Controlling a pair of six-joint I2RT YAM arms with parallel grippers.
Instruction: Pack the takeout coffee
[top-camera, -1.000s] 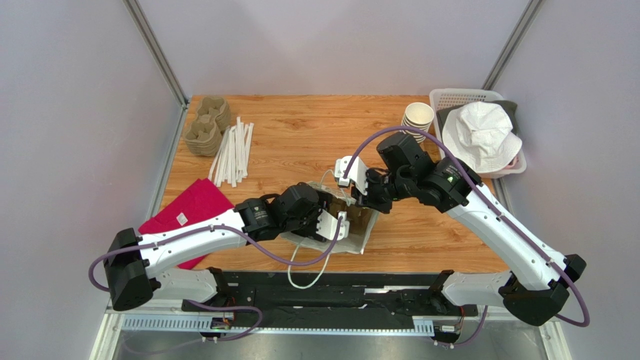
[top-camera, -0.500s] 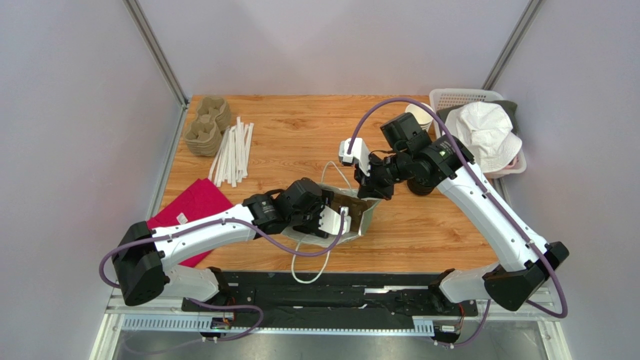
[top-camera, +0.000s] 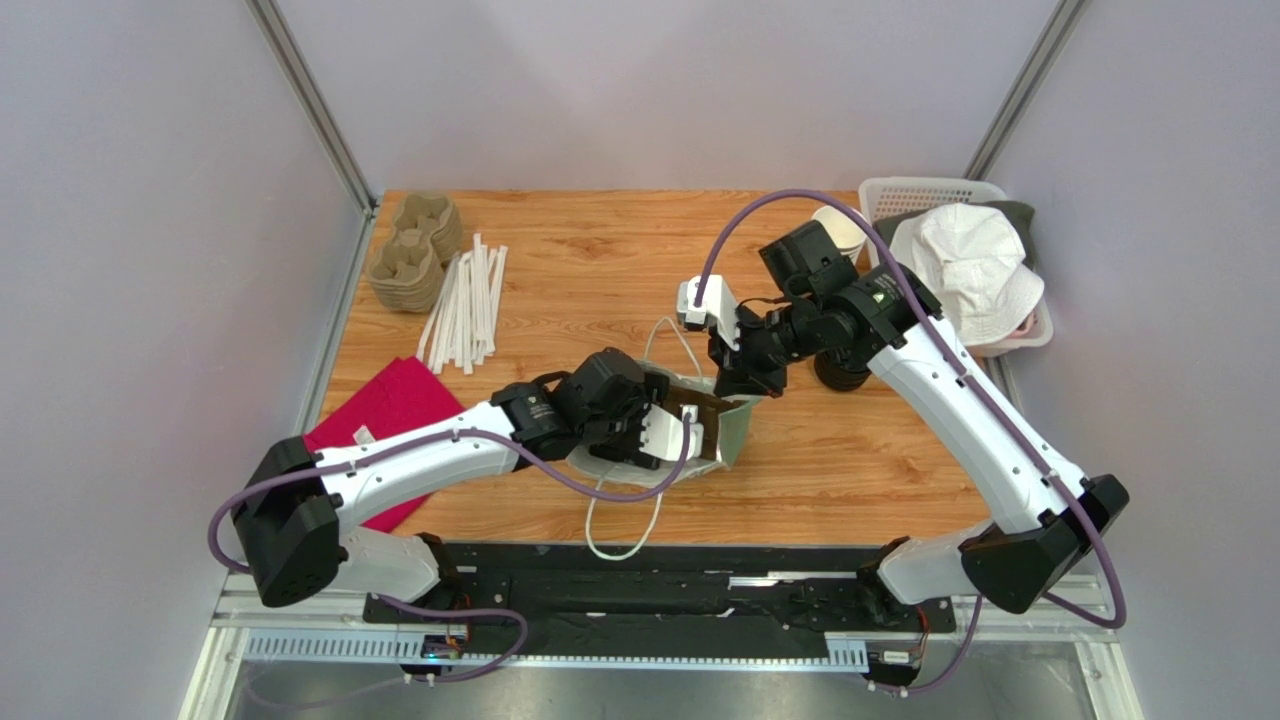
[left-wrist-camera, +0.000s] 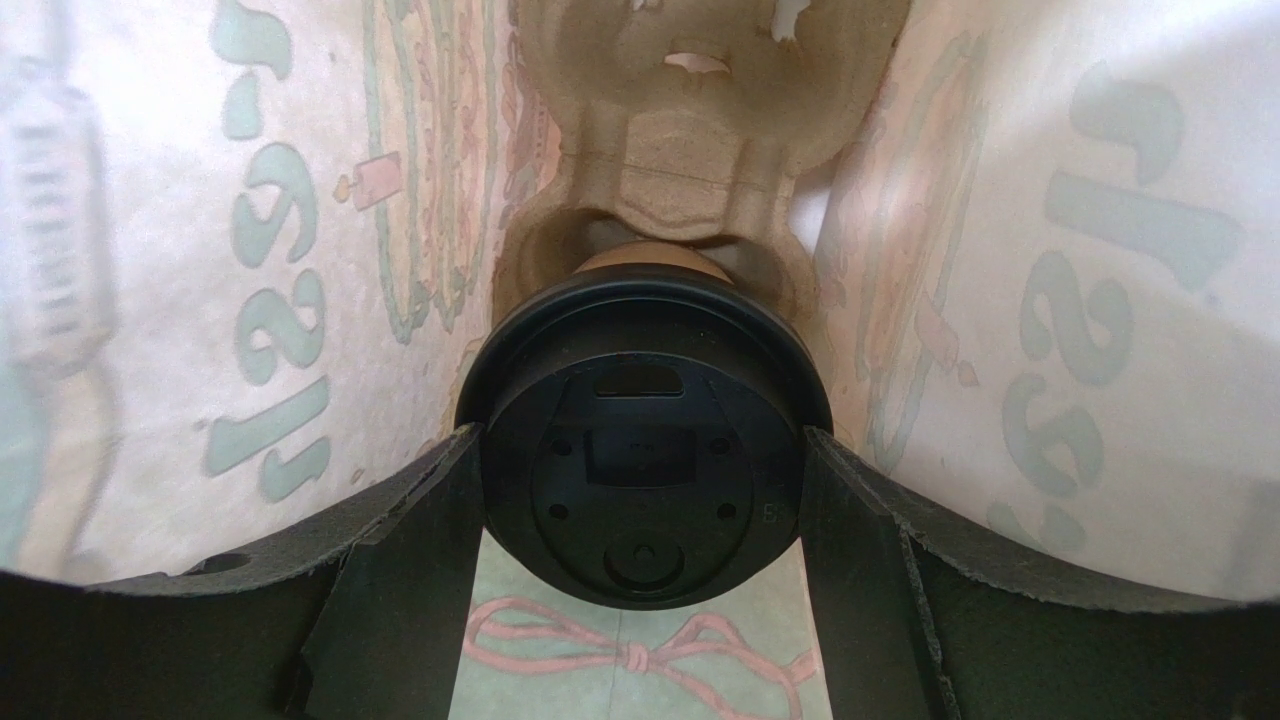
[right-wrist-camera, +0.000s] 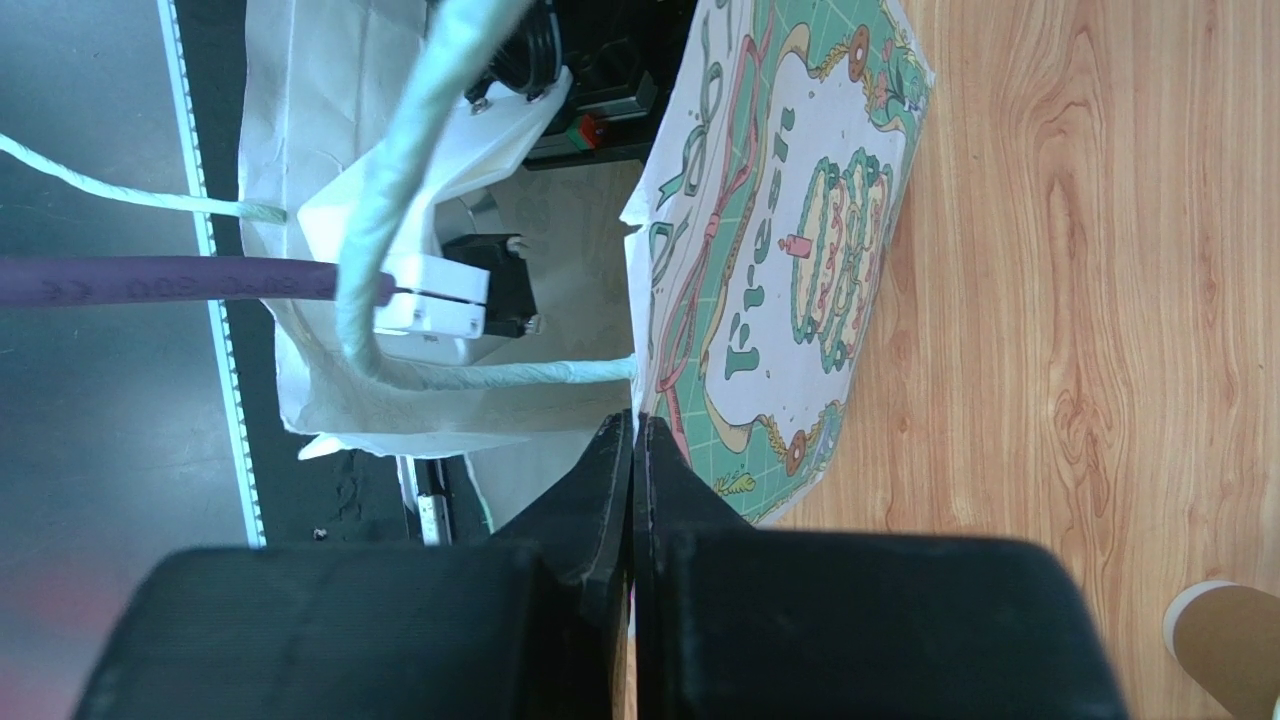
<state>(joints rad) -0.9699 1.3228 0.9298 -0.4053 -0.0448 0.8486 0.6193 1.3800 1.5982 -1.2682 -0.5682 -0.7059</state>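
Paper bag (right-wrist-camera: 781, 270) holds the takeout coffee (left-wrist-camera: 646, 383), its lid gripped by the wide-spread left gripper (left-wrist-camera: 643, 465); right gripper (right-wrist-camera: 633, 432) closed tight on the bag's rim

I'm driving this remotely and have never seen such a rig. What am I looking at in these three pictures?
Two robot arms are bolted to the near edge of a wooden table. The overhead picture looks down from behind them. The other two come from a camera on each wrist. The left hand is inside a paper bag, its fingers closed around the lidded coffee cup, which sits in a cardboard tray. The right hand pinches the bag's edge, apparently holding it open. Also on the table are spare cardboard trays, wrapped straws, a red cloth and a basket with a white hat.
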